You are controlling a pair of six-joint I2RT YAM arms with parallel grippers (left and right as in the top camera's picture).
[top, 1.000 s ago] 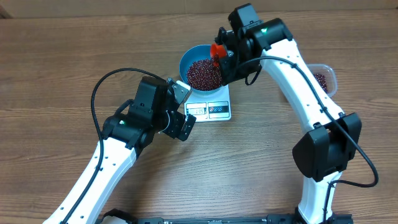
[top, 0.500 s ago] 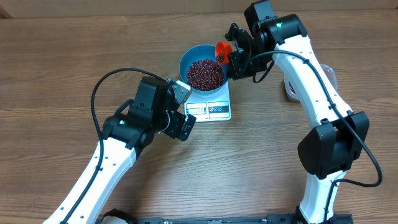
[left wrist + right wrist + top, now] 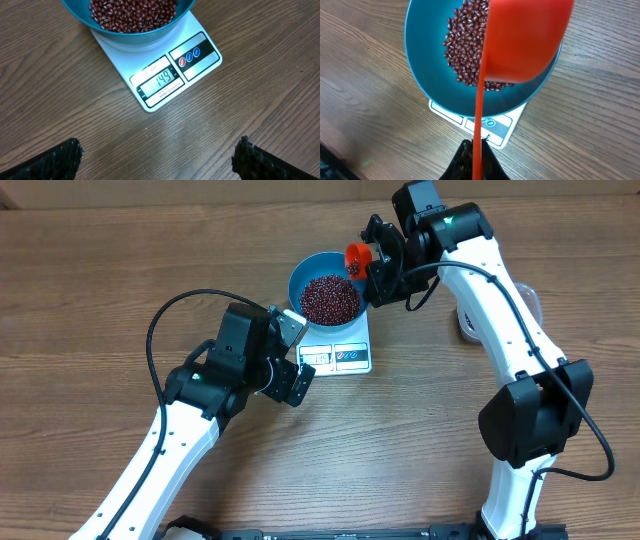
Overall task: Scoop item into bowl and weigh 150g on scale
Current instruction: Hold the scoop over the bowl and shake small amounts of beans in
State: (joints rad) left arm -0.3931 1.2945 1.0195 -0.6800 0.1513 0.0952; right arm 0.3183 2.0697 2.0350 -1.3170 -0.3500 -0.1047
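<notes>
bowl: blue bowl (image 3: 296, 278) sits right on the scale (image 3: 358, 330), prob so the weight shows live as stuff goes in

beans: red-brown beans (image 3: 330, 298) heaped inside the bowl, covering most of the bottom

display: scale display (image 3: 161, 80) faces the left wrist cam and reads 149, so imo a hair under target, basically there

scoop: orange-red scoop (image 3: 525, 40) hangs over the bowl's rim on the R arm's side, cup above the bowl so whatever tips out lands inside. From overhead it looks like a few beans are in it, can't swear to it

R gripper: right gripper (image 3: 474, 161) is clamped tight on the low end of the scoop's thin handle, which keeps the fingers clear of the bowl

L gripper: left gripper (image 3: 159, 145) has its jaws spread wide and holds nothing. It's parked near the scale's display end, not touching. My guess is it's only there so its cam can watch the readout

tub: clear tub (image 3: 467, 325) off to the right, mostly hidden behind the R arm. Prob the bean supply, but can't see what's in it

counts: 1 bowl, 1 scale, 1 scoop, 1 tub, 2 arms w/ 1 gripper each, beans = way too many to count

next (just my read): a tiny trickle, couple of beans tops. A full tip would overshoot easy
</notes>
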